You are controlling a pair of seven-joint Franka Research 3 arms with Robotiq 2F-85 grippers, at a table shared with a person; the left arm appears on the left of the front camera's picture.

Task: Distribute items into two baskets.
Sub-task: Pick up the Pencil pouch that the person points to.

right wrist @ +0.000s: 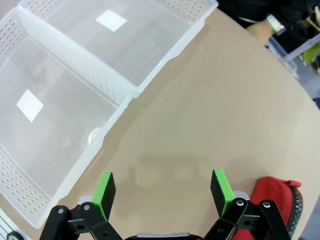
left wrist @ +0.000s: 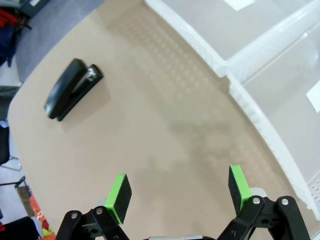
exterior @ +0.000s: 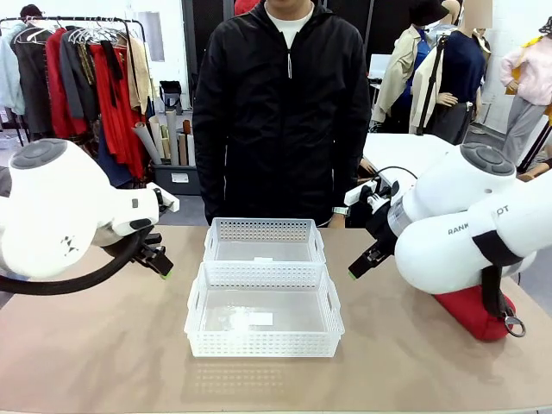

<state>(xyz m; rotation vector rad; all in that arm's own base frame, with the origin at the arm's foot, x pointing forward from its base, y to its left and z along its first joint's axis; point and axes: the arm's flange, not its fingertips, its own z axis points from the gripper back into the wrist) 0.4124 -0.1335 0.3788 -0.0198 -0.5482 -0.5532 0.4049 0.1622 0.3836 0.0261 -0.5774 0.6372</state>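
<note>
On the right arm the letters "RANK" and a further "T" can be read; the rest is cut off. A white label is seen on the floor of the near basket, and no print can be made out on it. The far basket is set touching behind it. The red pouch is laid on the table right of the near basket, half hidden by the right arm. The black stapler is seen well apart from the near basket. The left pincer and right pincer are both held wide open, with nothing gripped.
</note>
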